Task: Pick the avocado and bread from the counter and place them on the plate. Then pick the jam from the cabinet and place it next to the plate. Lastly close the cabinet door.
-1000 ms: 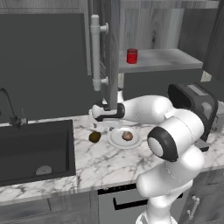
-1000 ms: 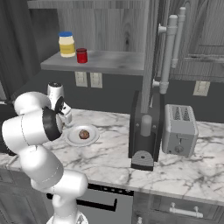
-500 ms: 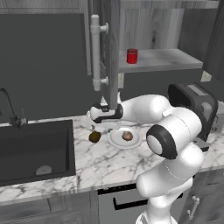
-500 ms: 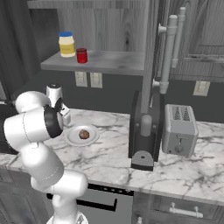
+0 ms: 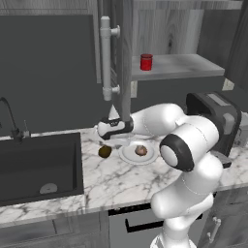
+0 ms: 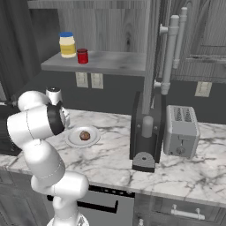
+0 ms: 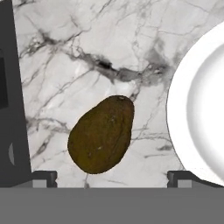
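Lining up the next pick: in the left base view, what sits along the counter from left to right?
Tap → sink → avocado → plate holding the bread.

The plate (image 5: 127, 153) sits on the marble counter (image 5: 111, 179), round, white and shallow with a raised rim. The bread (image 5: 141, 150), a small pinkish-brown lump, lies in the middle of the plate. The avocado (image 5: 105, 151), a dark olive-green oval, lies on its side on the counter just beside the plate's left rim, between plate and sink edge, not touching the plate. Above the plate, the jam (image 5: 146, 62), a small red jar, stands upright on the cabinet (image 5: 184, 68) shelf. The cabinet door (image 5: 127, 58) stands open above the plate.
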You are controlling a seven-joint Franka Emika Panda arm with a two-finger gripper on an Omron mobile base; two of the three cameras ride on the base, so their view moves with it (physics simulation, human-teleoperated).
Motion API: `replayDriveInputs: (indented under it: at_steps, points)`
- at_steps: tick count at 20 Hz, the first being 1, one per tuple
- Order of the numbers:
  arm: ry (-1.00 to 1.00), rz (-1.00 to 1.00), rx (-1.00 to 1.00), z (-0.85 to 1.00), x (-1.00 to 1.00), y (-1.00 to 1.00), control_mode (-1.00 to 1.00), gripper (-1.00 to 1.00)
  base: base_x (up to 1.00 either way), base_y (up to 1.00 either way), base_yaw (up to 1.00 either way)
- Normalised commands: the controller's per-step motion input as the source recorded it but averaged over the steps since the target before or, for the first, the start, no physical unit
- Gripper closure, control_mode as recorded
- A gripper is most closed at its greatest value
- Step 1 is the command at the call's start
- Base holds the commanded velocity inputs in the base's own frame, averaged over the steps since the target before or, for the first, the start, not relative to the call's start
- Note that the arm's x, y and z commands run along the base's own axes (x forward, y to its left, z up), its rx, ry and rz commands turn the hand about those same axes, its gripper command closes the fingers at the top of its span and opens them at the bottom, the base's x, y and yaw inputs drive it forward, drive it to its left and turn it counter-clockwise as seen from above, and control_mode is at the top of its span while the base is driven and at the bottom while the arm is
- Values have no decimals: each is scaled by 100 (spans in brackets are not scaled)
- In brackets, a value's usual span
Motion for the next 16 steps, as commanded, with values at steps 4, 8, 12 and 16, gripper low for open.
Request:
replayDriveInputs:
  at_steps: [4,8,12,16]
  points:
    - [0,0,0,-14,5,10,-100,-100,0,0,0]
    - [1,0,0,-17,4,11,-100,-100,0,0,0]
    - [0,0,0,-19,1,8,-100,-100,0,0,0]
    - [0,0,0,-23,5,3,-100,-100,0,0,0]
